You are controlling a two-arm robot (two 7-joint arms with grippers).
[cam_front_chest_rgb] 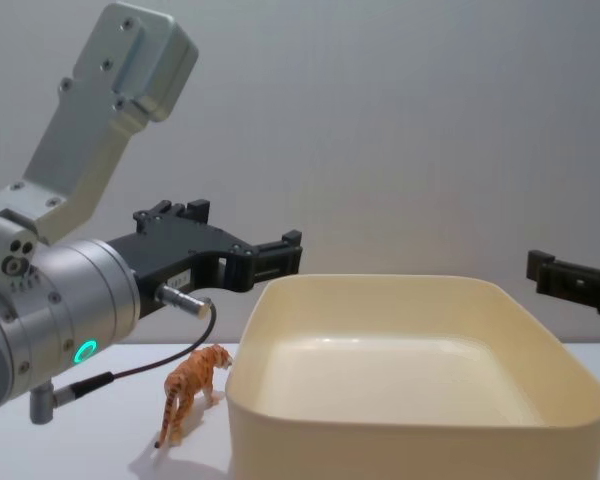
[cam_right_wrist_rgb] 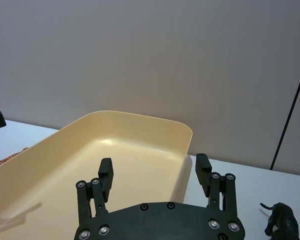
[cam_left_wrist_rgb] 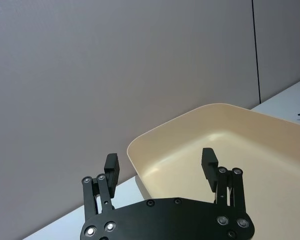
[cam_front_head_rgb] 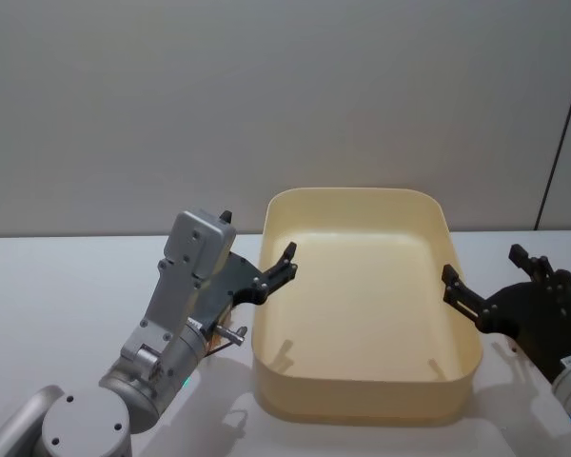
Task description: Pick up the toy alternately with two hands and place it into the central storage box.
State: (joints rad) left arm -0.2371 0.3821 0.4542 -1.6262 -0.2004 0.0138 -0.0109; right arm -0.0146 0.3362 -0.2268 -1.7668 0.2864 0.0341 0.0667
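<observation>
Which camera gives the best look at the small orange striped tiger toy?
The chest view: the orange striped tiger toy stands whole, side-on, left of the cream-yellow plastic tub, below the open left gripper. The right wrist view catches just its back beyond the tub wall; the head view, a sliver behind the left gripper.

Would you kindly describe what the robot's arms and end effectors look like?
The left end effector and right end effector are matte black: flat plates studded with silver screws, each carrying two flat fingers on linkages. The left arm is built of thick silver cylinders and a boxy link, with a green ring light and a thin black cable.
</observation>
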